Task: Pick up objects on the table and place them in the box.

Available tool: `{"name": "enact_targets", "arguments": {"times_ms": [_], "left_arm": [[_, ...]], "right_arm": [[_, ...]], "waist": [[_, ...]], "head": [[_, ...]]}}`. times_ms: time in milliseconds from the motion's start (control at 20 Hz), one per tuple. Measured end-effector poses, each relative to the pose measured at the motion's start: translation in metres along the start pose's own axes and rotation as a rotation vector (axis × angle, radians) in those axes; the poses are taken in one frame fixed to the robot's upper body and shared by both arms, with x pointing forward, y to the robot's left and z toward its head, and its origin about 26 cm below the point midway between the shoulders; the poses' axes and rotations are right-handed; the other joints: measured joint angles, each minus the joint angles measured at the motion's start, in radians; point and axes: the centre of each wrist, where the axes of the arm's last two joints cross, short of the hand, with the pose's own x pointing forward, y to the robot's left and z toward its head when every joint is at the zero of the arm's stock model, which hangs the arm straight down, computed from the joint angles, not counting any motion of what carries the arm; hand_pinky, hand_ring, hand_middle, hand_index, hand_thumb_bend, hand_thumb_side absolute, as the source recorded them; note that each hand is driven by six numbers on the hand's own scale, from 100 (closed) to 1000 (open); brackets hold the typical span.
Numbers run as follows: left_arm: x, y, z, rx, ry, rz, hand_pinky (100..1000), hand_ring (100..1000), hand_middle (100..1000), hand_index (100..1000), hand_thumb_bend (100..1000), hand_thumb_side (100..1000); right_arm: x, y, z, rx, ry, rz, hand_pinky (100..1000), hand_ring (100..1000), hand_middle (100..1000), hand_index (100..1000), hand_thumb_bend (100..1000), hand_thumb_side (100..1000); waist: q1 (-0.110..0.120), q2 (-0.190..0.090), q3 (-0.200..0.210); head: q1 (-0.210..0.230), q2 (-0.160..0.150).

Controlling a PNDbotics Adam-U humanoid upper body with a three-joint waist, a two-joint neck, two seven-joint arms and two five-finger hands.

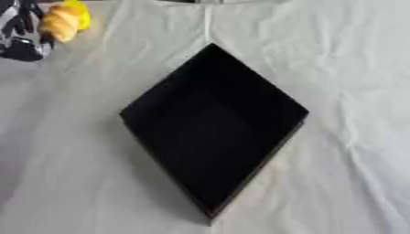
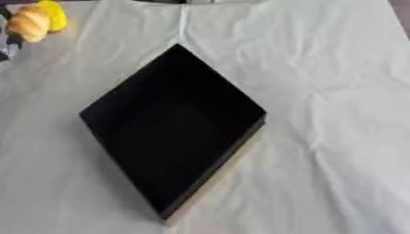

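Note:
A black open box [image 1: 210, 137] lies on the white cloth, turned so one corner points toward me; nothing shows inside it. At the far left corner of the table sits an orange, ridged, bread-like thing [image 1: 60, 26] with a yellow thing [image 1: 79, 13] right behind it. My left hand [image 1: 19, 37], black and silver, shows at the upper left edge, right against the orange thing's left side. Whether it holds the orange thing is hidden by the frame edge. My right hand shows in neither view.
The wrinkled white cloth [image 1: 344, 91] covers the whole table around the box. A dark strip [image 2: 402, 13] at the upper right marks the cloth's far edge.

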Motion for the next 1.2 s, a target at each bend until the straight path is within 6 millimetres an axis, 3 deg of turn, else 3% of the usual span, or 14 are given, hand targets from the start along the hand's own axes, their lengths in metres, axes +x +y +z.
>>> {"name": "enact_targets", "arguments": {"times_ms": [250,450,750,1200], "left_arm": [[0.058,0.041,0.021,0.115,-0.233,-0.013,658,487,423,613,114,129],[0.106,0.054,0.033,0.167,-0.423,0.01,659,488,424,614,109,131],[0.161,0.045,0.051,0.083,-0.679,0.026,654,487,424,617,111,140],[0.18,0.007,0.042,-0.107,-0.709,0.083,647,481,421,617,117,152]], "right_arm": [[0.0,0.0,0.001,-0.001,0.002,0.0,884,878,705,845,166,198],[0.0,-0.001,0.001,-0.004,0.0,-0.002,884,877,705,845,171,191],[0.0,-0.001,0.0,-0.011,-0.003,-0.007,884,877,705,845,169,194],[0.0,0.0,0.001,-0.015,0.0,-0.011,885,878,705,845,165,199]], "waist": [[-0.005,-0.011,0.01],[-0.009,-0.017,0.011],[-0.01,-0.019,0.013],[-0.01,-0.019,0.015]], "head": [[-0.009,0.002],[-0.012,0.003],[-0.011,0.005],[-0.01,0.007]]}}
